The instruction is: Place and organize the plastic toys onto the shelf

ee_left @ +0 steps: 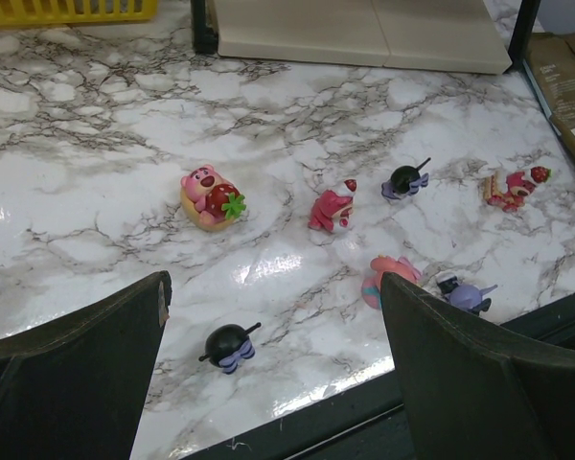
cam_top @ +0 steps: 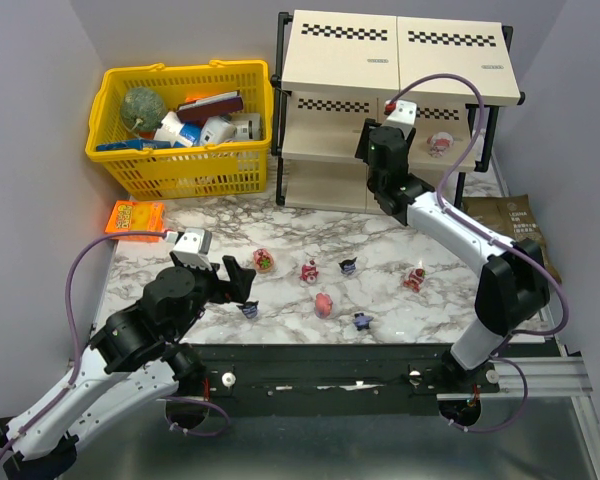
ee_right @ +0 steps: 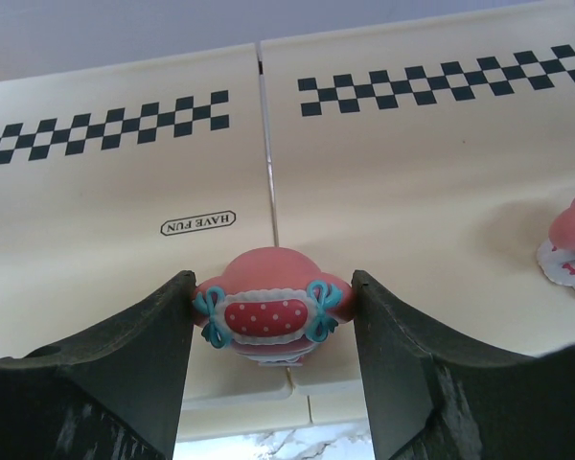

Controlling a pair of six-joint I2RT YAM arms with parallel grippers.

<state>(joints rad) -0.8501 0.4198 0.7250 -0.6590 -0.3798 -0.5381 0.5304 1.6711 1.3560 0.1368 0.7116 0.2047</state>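
the right gripper (ee_right: 271,280) has its fingers pressed on both sides of a round pink toy (ee_right: 271,305), low in the middle of the right wrist view, at the middle board of the shelf (ee_right: 125,182). another pink toy (ee_right: 572,240) sits at the right edge. the left gripper (ee_left: 276,283) has its fingers wide apart over the marble table (ee_left: 77,172). a little black toy (ee_left: 228,345) lies between them at the bottom, and a pink bear toy (ee_left: 211,195) lies near the middle.
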